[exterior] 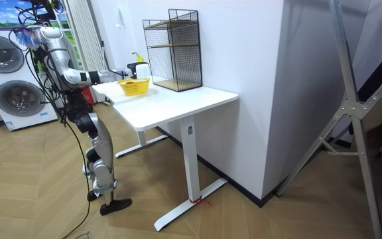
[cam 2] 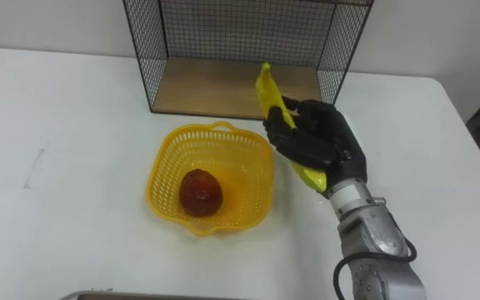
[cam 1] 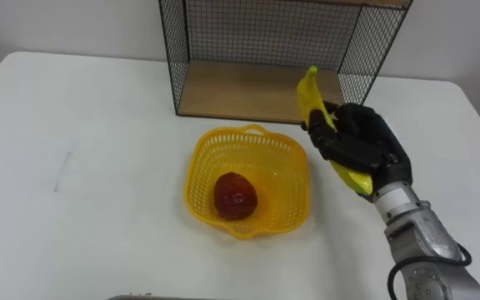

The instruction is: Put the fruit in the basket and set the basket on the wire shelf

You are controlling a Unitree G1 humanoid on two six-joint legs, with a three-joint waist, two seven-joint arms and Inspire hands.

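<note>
One red fruit (cam 1: 235, 195) is already held in the yellow basket (cam 1: 290, 187) on the tabletop (cam 1: 98, 150). The banana (cam 1: 311, 96) is clasped by the right hand (cam 1: 363, 140), fingers (cam 1: 327, 148) curled round it, just right of the basket and before the wire shelf (cam 1: 248, 33), seemingly for lowering in.

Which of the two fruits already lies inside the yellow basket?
The red fruit, sitting on the floor of the basket. The banana is outside it, gripped in the right hand.
</note>
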